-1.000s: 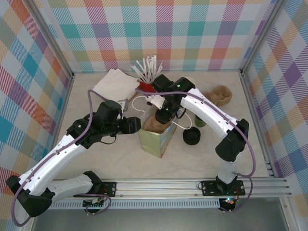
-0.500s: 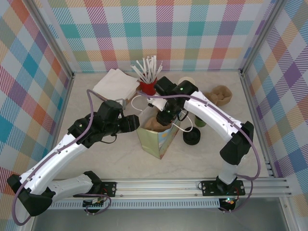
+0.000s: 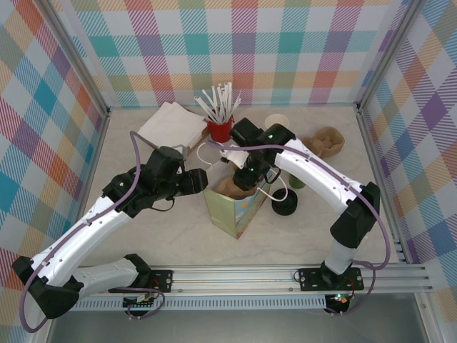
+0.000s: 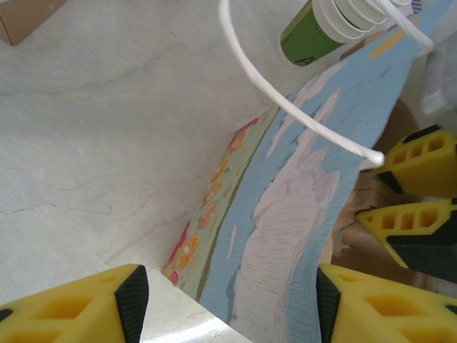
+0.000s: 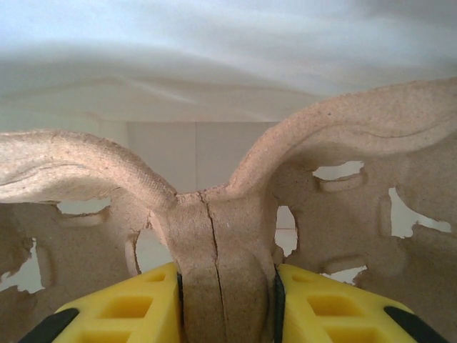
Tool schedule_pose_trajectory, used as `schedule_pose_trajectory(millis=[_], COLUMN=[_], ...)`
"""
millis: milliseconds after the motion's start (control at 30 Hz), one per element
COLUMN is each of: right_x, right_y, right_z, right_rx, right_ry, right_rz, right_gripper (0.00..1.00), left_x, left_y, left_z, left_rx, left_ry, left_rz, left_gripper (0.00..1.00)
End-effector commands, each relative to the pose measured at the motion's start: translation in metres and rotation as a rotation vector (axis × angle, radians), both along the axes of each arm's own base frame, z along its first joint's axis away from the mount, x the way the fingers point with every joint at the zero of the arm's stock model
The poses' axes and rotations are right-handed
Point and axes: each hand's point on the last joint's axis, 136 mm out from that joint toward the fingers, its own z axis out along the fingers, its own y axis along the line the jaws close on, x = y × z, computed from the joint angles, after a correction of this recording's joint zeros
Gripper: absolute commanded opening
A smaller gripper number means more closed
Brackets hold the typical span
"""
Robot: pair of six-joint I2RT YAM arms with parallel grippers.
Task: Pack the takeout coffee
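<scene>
1. Bag [image 3: 244,214] of printed paper stands open on the surface [image 4: 93,143], directly under the right claw [image 5: 227,286]. A brown pulp cup carrier [image 5: 223,229] sits in its mouth; how deep it reaches I cannot tell.
2. Right claw is clenched on the carrier's middle rib, with one yellow finger on each side of it.
3. Left claw [image 4: 227,291] is released. Its fingers stand wide apart astride the bag's near wall. The wall's top edge is close to the finger on the bag's inner side, and bare surface lies under the other finger.
4. Red cup [image 3: 220,131], beyond both claws at the back, holds a fan of white sticks [image 3: 218,100].
5. Stack of nested green cups [image 4: 310,34] rises ahead of the left claw, past the far end of the bag wall and behind the bag's white cord handle [image 4: 285,107].
6. Changes from a second before:
   - The bag's mouth has shifted a little towards the left claw.
   - The right arm's elbow has swung outward.
   - The right claw has shifted slightly over the bag.
   - The left claw has hardly moved, and the things around the bag lie as they did.
7. Single green cup [image 3: 297,181] stands on the surface outside the bag, to the right of the right claw. It is partly under that arm, near the claw but not touching it. The bag is between this cup and the left claw, which is well apart from it. Black lids [image 3: 283,204] sit just beside the cup on its near side.
</scene>
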Motion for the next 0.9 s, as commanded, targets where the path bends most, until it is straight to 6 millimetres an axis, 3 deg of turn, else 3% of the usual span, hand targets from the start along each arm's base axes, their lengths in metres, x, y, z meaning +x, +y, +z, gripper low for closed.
schedule_pose_trajectory(millis=[0, 533, 867], right_x=[-0.012, -0.013, -0.009], right_y=[-0.009, -0.012, -0.014], right_z=[-0.010, -0.032, -0.044], right_rx=[-0.062, -0.132, -0.180], right_ry=[0.042, 0.095, 0.108], right_rz=[0.019, -0.029, -0.044], right_gripper=[0.33, 0.34, 0.34], left_x=[0.002, -0.001, -0.002], left_y=[0.003, -0.017, -0.023], left_z=[0.008, 0.021, 0.029], left_rx=[0.008, -0.052, -0.061], left_ry=[-0.013, -0.045, -0.070], left_rz=[0.007, -0.094, -0.121], left_gripper=[0.62, 0.48, 0.29])
